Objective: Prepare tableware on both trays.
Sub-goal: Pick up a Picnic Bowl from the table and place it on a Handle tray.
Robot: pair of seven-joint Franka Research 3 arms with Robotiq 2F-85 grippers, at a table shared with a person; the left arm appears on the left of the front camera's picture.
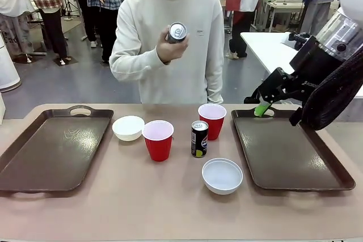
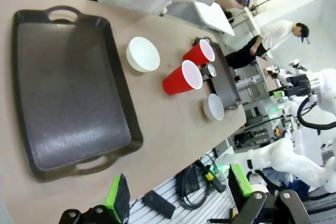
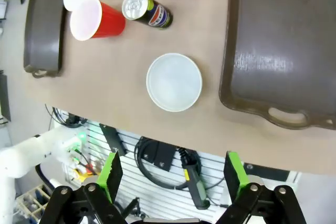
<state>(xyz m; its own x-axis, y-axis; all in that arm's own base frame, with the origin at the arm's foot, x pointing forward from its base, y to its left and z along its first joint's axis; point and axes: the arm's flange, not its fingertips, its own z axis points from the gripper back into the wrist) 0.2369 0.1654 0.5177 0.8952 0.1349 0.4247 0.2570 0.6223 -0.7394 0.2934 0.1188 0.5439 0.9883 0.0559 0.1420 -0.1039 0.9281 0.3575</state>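
Two dark brown trays lie on the table, the left tray [image 1: 54,151] and the right tray [image 1: 295,157], both bare. Between them stand a white bowl [image 1: 128,127], a red cup [image 1: 158,139], a second red cup [image 1: 212,120], a black can [image 1: 199,138] and a nearer white bowl [image 1: 222,175]. The person holds another can [image 1: 176,32] up at chest height. My right gripper [image 1: 258,105] hangs open high off the right tray's near end; its own view looks down on the near bowl [image 3: 174,82]. My left gripper [image 2: 178,190] is open, high off the left tray's [image 2: 68,87] near end.
The person stands at the table's far edge, behind the cups. Bare tabletop runs along the near edge in front of both trays. A white table stands behind at the right.
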